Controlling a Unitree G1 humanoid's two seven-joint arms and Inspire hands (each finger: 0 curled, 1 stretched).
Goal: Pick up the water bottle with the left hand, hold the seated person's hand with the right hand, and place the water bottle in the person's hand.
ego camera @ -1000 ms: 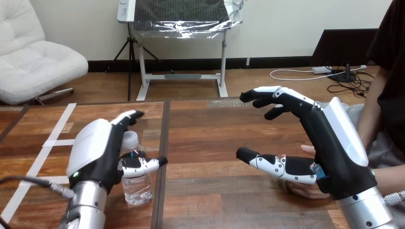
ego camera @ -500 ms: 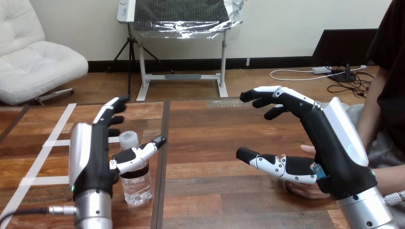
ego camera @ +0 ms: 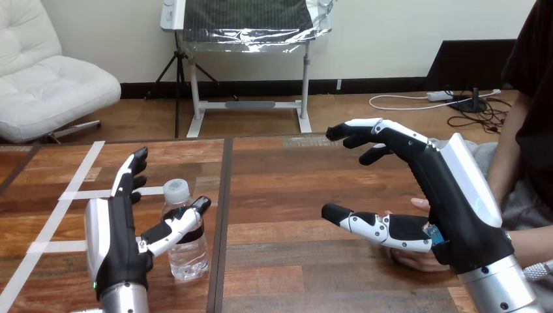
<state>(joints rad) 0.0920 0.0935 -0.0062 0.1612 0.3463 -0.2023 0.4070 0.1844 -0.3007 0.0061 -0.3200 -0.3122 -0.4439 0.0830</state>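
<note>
both open: left hand (ego camera: 116, 228) beside the upright water bottle (ego camera: 188, 256) on the wooden tabletop (ego camera: 287, 189), right hand (ego camera: 453, 202) over the person's hand (ego camera: 411, 259).

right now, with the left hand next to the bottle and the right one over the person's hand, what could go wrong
1. The left hand is open beside the upright water bottle, with its thumb across the front. If it closes unevenly, it could tip the bottle over.
2. The right hand is open over the person's hand. Closing hard might pinch it.
</note>
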